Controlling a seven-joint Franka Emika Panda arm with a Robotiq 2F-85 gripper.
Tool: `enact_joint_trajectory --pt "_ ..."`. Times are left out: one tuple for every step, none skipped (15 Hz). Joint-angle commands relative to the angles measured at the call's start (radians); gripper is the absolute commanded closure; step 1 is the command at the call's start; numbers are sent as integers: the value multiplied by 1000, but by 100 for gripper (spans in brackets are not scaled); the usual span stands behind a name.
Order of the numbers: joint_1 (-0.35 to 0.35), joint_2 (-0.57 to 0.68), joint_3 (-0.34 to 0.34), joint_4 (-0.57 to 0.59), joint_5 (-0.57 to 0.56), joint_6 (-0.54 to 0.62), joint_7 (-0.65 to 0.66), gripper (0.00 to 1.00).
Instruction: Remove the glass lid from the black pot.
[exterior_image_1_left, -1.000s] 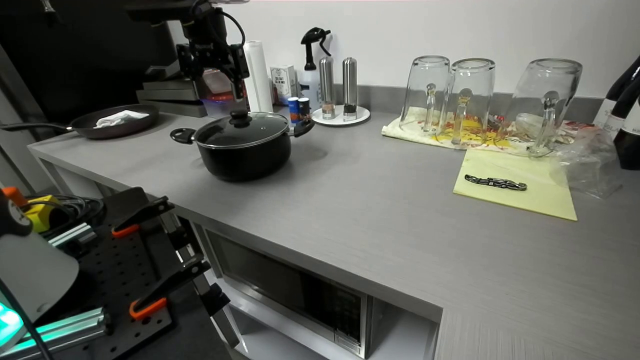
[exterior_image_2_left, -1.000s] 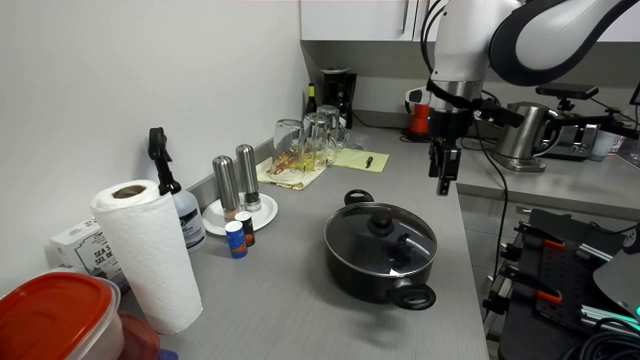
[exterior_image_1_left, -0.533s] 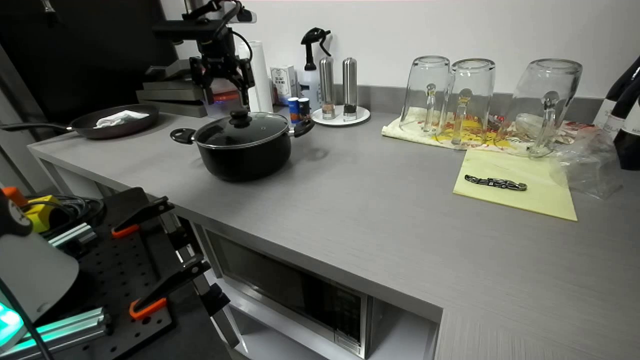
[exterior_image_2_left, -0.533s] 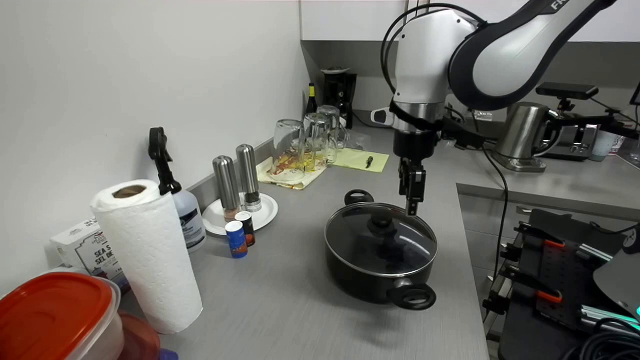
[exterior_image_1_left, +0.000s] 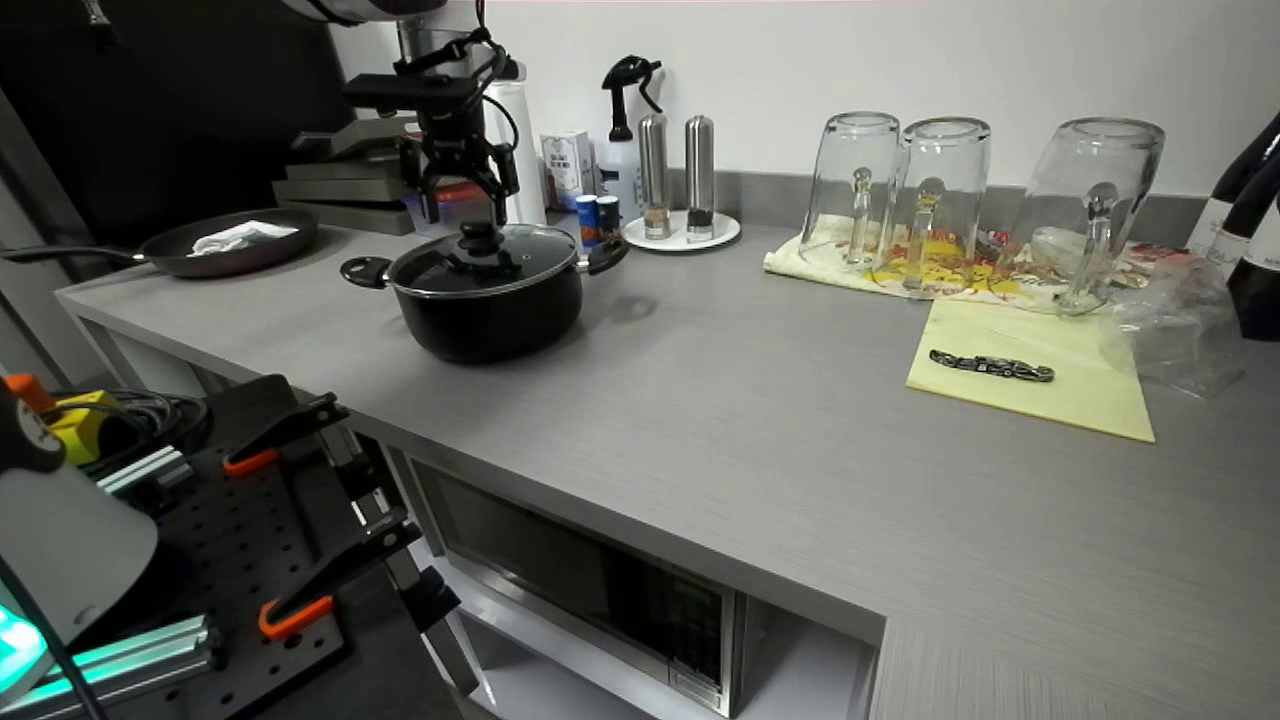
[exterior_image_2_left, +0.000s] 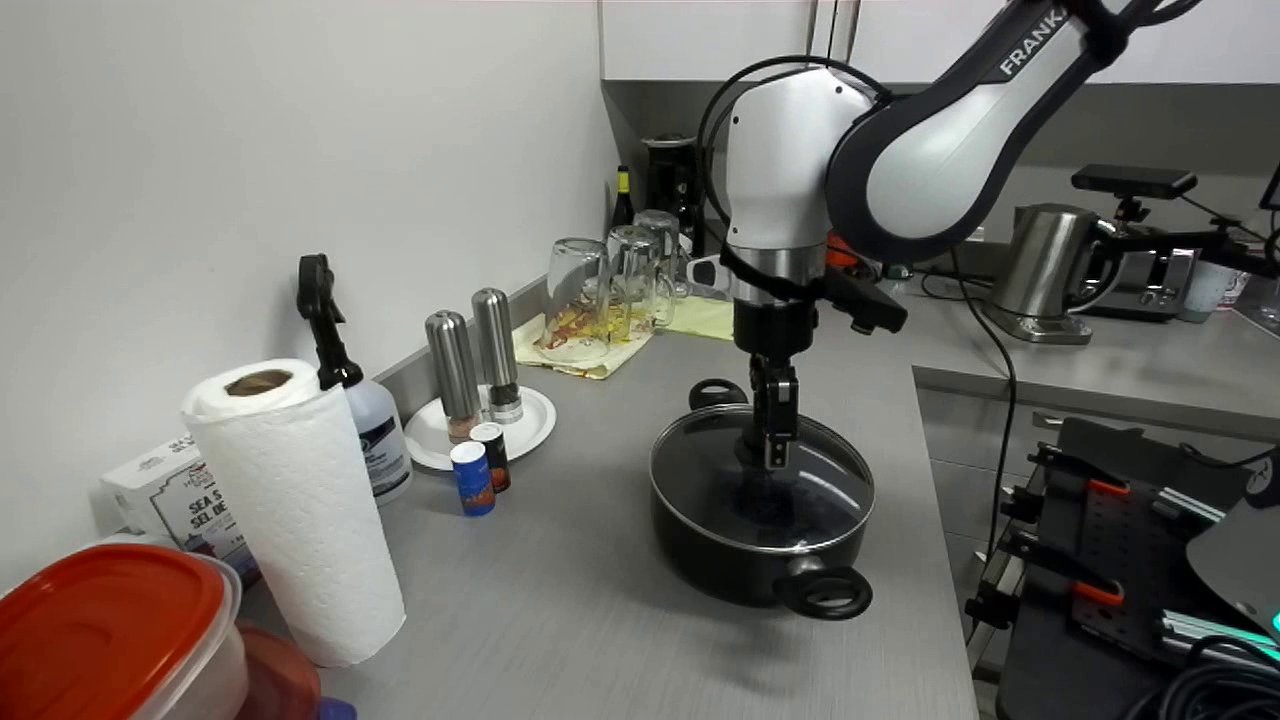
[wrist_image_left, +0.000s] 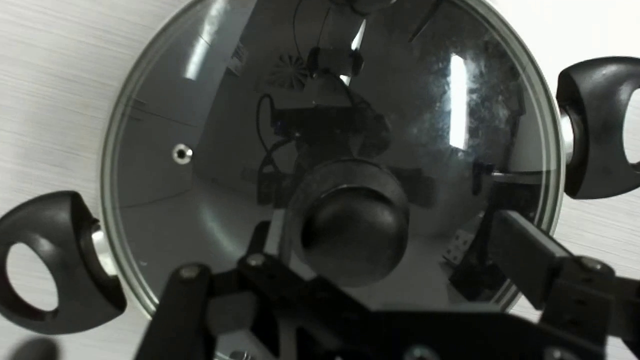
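Observation:
The glass lid (exterior_image_1_left: 545, 250) (exterior_image_2_left: 700, 480) sits on the black pot (exterior_image_1_left: 490, 330) (exterior_image_2_left: 700, 565) on the grey counter, in both exterior views. Its black knob (exterior_image_1_left: 481, 238) (wrist_image_left: 355, 230) stands up at the centre. My gripper (exterior_image_1_left: 465, 212) (exterior_image_2_left: 776, 455) is open and points down over the lid. In the wrist view, the gripper (wrist_image_left: 392, 225) has its fingers wide apart with the knob between them, much closer to the left finger. I see no contact with the knob. In an exterior view the gripper partly hides the knob.
A frying pan (exterior_image_1_left: 220, 240) with a white cloth lies beyond the pot. A paper towel roll (exterior_image_2_left: 295, 520), shakers (exterior_image_2_left: 472, 480), steel grinders (exterior_image_2_left: 455, 370) on a white plate and a spray bottle (exterior_image_2_left: 375, 430) stand along the wall. Upturned glass mugs (exterior_image_1_left: 850, 190) stand farther along.
The open gripper has come down and across until it is over the lid's knob. The pot and lid have not moved.

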Motion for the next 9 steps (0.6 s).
enact_joint_trajectory --pt "2 57 0 54 -32 0 24 0" --pt "1 62 -1 58 -31 -2 25 25" --pt "-1 64 -1 58 -30 0 23 26" --pt "-3 64 -2 58 -28 2 21 33" --pt "-6 60 -3 57 -27 3 19 41" --pt "-9 55 -4 54 -27 6 19 48" --pt "-10 51 -5 52 -29 7 22 57" --pt "-13 48 -5 51 -28 8 21 64" --pt "-12 43 -5 49 -28 10 22 72"
